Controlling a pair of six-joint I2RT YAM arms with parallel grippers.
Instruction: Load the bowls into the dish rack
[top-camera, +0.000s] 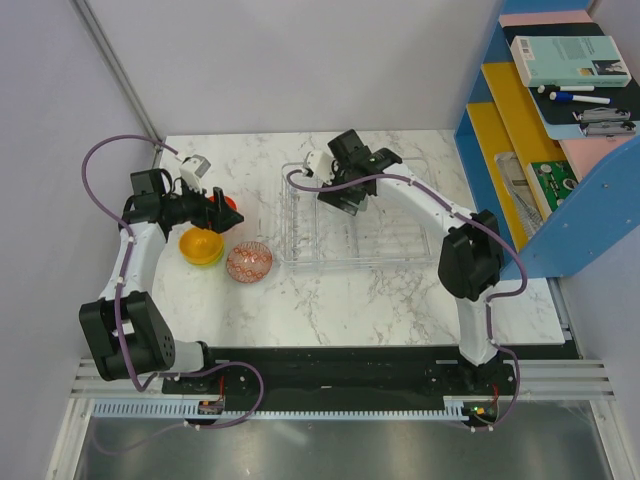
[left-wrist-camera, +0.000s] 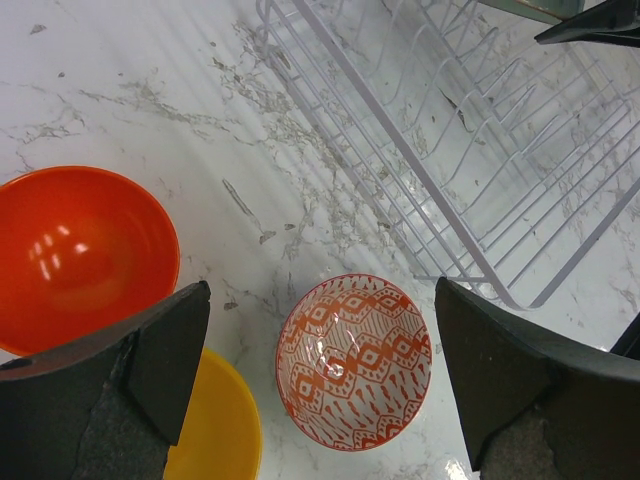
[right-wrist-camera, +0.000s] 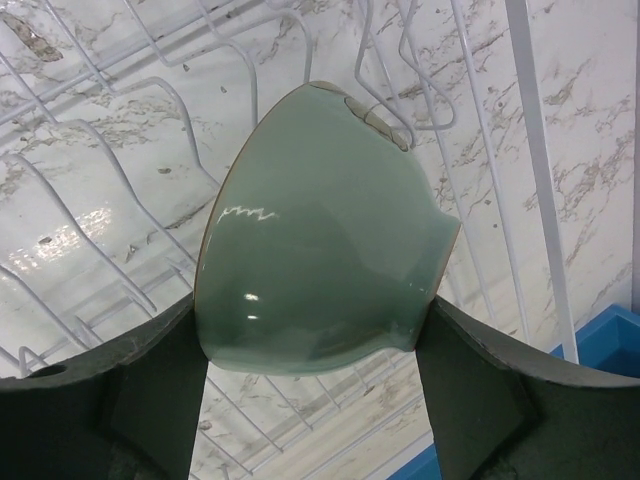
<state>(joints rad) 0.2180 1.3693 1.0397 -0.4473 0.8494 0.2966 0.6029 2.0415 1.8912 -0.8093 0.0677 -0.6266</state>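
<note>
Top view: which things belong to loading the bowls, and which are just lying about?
Job: rack, grey-green bowl, red-orange bowl, yellow bowl, patterned bowl.
Lying about: shelf, book, markers.

The right end effector (right-wrist-camera: 312, 312) grips the pale grey-green bowl (right-wrist-camera: 320, 240) between its two dark fingers (right-wrist-camera: 150, 385), one pressed on each side of the lower body. The bowl is tipped on its side, glossy outer wall towards the camera, its foot ring pointing right and its thin brownish rim running along the left edge. Beneath and behind it lie the pale ribs and long bars of the dish rack (right-wrist-camera: 522, 150), over the white marbled bench (right-wrist-camera: 590, 140). A blue edge (right-wrist-camera: 605, 335) shows in the lower right corner
</note>
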